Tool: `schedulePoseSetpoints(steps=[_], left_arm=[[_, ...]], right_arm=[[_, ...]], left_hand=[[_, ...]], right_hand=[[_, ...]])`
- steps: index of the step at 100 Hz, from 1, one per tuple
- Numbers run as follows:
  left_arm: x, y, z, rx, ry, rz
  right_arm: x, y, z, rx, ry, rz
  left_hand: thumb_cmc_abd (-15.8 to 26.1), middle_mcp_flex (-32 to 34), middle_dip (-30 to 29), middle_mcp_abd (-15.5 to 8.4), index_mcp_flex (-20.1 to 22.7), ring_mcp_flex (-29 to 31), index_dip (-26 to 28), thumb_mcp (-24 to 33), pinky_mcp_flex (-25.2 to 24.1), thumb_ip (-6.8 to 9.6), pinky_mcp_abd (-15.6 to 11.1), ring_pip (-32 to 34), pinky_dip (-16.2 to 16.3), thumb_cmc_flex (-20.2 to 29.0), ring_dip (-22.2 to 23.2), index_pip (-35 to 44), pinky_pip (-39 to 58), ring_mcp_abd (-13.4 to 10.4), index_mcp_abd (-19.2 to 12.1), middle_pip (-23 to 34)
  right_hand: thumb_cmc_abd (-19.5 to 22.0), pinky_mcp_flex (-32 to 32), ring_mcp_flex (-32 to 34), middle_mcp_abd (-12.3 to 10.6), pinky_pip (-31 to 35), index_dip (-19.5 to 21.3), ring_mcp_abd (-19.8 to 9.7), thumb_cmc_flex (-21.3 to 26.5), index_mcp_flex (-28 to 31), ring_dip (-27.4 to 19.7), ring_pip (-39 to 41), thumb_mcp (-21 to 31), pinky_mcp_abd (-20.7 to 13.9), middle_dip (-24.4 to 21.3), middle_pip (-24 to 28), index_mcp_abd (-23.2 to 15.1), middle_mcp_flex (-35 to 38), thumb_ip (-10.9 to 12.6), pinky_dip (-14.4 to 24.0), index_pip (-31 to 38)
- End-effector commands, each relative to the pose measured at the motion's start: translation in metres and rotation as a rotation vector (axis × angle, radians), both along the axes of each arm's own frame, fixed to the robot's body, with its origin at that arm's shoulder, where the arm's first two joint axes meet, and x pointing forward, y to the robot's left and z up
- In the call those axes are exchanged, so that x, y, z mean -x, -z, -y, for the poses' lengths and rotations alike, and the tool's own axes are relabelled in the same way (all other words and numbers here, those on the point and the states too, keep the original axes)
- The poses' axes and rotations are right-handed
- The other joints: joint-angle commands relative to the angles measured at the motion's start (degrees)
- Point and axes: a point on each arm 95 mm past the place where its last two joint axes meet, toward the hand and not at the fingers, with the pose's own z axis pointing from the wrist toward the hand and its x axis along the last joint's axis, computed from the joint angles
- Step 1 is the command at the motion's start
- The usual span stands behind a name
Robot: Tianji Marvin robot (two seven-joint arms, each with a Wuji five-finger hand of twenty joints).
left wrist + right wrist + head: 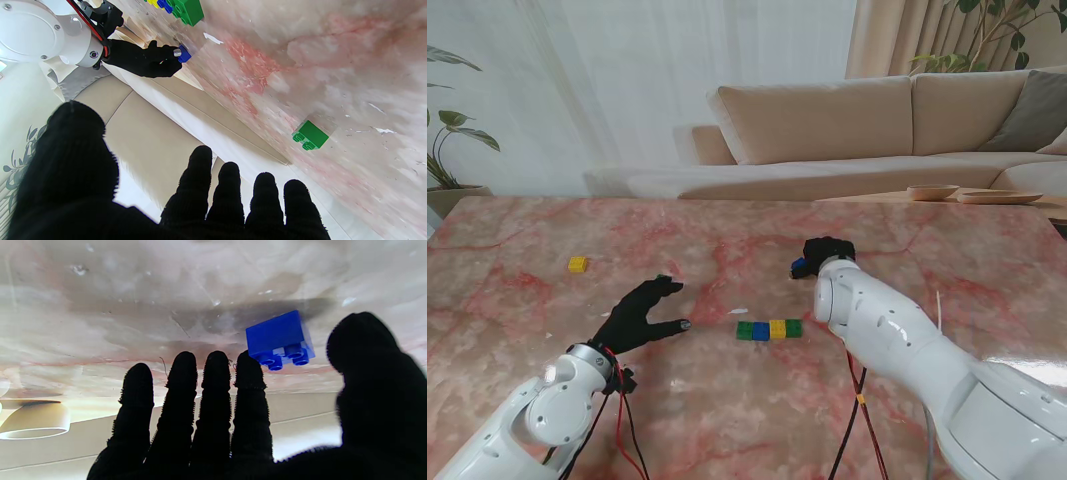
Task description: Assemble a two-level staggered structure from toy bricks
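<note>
Wide pink-veined marble bench point(727, 400) across the whole stand view, cream sofa point(847, 125) behind it, out of play.

Right hand point(827, 252) in its black glove, reaching farther from me than the row, at a loose blue plastic toy brick point(279, 338). From the right wrist view: fingers point(217, 380) straight, thumb wide apart, brick resting on the marble between index tip and thumb, index tip seemingly just touching it. Not gripped, hand spread and empty. Likely lining up a pinch so this brick can go on as second-level stock.

Left hand point(642, 315), black glove too, fingers apart and holding nothing, hovering left of the row. Probably waiting, or lined up for the lone green toy brick point(311, 135) seen near its fingertips in the left wrist view; hidden by the hand from the stand.

Base row of four toy bricks point(769, 329), green, blue, yellow, green, side by side and touching, mid-bench: level one laid flat, studs up, ready for an offset layer. Nothing stacked yet.

Small yellow toy brick point(577, 264) well apart, far left, a spare.

No brand, label or writing readable anywhere.
</note>
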Motion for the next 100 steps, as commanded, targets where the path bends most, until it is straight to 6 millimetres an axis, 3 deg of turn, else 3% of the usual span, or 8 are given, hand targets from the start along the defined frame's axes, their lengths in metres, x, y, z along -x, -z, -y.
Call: schedulePoseSetpoints(steps=[1, 35, 45, 47, 51, 60, 70, 100], left_arm=[[0.002, 0.002, 0.000, -0.002, 0.001, -0.005], [0.001, 0.002, -0.001, -0.003, 0.001, -0.004], [0.002, 0.002, -0.002, -0.006, 0.000, -0.007], [0.002, 0.002, -0.002, -0.006, -0.001, -0.007], [0.002, 0.002, -0.002, -0.005, -0.002, -0.008], [0.002, 0.002, -0.002, -0.004, -0.003, -0.008], [0.002, 0.003, -0.001, 0.000, -0.003, -0.006], [0.002, 0.003, 0.001, 0.006, 0.003, 0.001]], right_arm=[[0.004, 0.005, -0.003, -0.002, -0.008, -0.018], [0.005, 0.013, -0.008, 0.007, -0.038, -0.014], [0.006, 0.014, -0.009, 0.002, -0.048, -0.008], [0.006, 0.015, -0.009, -0.002, -0.051, -0.006], [0.007, 0.015, -0.009, -0.007, -0.055, -0.002], [0.009, 0.016, -0.009, -0.014, -0.067, 0.003], [0.011, 0.016, -0.008, -0.018, -0.077, 0.010], [0.024, 0.015, -0.002, -0.020, -0.098, 0.035]], left_hand=[[0.9, -1.0, -0.7, -1.3, 1.1, 0.0, -0.6, 1.2, -0.5, 1.76, -2.6, -1.8, 0.7, 0.0, -0.7, -0.7, -2.1, -3.3, 0.1, -0.9], [1.1, -1.0, -0.7, -1.3, 1.1, 0.0, -0.6, 1.7, -0.5, 1.83, -2.7, -1.8, 1.0, -0.3, -0.7, -0.7, -2.8, -3.3, 0.0, -0.9], [1.2, -1.1, -0.7, -1.3, 1.0, 0.0, -0.6, 1.8, -0.5, 1.83, -2.8, -1.8, 1.1, -0.4, -0.7, -0.7, -2.9, -3.3, 0.1, -0.9], [1.2, -1.0, -0.7, -1.2, 1.1, 0.0, -0.6, 1.9, -0.5, 1.84, -2.8, -1.8, 1.1, -0.3, -0.7, -0.7, -3.0, -3.4, 0.1, -0.9], [1.2, -1.0, -0.7, -1.2, 1.0, 0.0, -0.6, 1.9, -0.5, 1.84, -2.7, -1.8, 1.1, -0.4, -0.7, -0.7, -3.0, -3.3, 0.1, -0.8], [1.1, -1.0, -0.7, -1.2, 1.0, 0.0, -0.6, 2.0, -0.5, 1.83, -2.8, -1.8, 1.1, -0.4, -0.7, -0.7, -3.2, -3.3, 0.1, -0.9], [1.2, -1.1, -0.7, -1.1, 1.0, 0.0, -0.6, 2.1, -0.5, 1.83, -2.8, -1.8, 1.2, -0.5, -0.7, -0.7, -3.4, -3.4, 0.1, -0.9], [1.2, -1.0, -0.7, -1.1, 1.1, 0.0, -0.6, 2.5, -0.5, 1.81, -2.9, -1.8, 1.3, -0.5, -0.7, -0.7, -3.9, -3.3, 0.0, -0.9]], right_hand=[[0.0, 0.1, 1.9, -1.6, 2.1, -0.2, -1.3, 2.1, 0.8, 1.1, 1.1, -1.3, -0.3, 1.3, 0.7, -1.3, 0.6, -1.9, 1.2, 1.0], [1.5, -0.2, 2.1, -1.9, 1.6, -1.9, -1.4, 2.6, 1.5, 1.0, 0.9, -1.0, -0.3, 1.2, 0.1, -1.9, 1.4, -1.9, 0.5, 1.1], [2.1, 0.5, 3.1, -2.2, 1.6, -3.9, -1.7, 3.5, 2.6, 0.8, 0.9, 7.1, -0.3, 1.0, -0.2, -2.3, 3.0, -2.4, 0.0, 1.7], [1.7, 0.6, 3.2, -2.3, 1.7, -5.0, -1.8, 3.9, 2.6, 0.8, 0.9, 10.0, -0.3, 1.0, -0.2, -2.7, 3.2, -4.9, 0.0, 2.2], [0.8, 0.9, 3.7, -2.5, 1.8, -6.8, -1.8, 4.5, 2.7, 0.7, 1.0, 14.0, -0.3, 0.8, -0.2, -3.2, 4.1, -7.6, -0.1, 3.3], [-1.5, 1.5, 4.6, -2.7, 2.1, -9.6, -2.1, 5.5, 3.4, 0.6, 1.0, 20.0, -0.3, 0.4, -0.5, -4.0, 5.8, -10.1, 0.0, 4.8], [-2.2, 2.2, 6.0, -2.9, 2.4, -11.5, -2.3, 7.0, 4.8, 0.7, 1.2, 20.6, -0.3, 1.0, -0.3, -5.4, 8.1, -11.6, 0.1, 6.4], [-3.3, 4.6, 9.4, -2.8, 3.4, -15.4, -2.6, 10.2, 7.4, 0.7, 1.5, 20.3, 0.0, 4.2, -1.9, -7.5, 12.8, -11.8, 0.2, 8.9]])
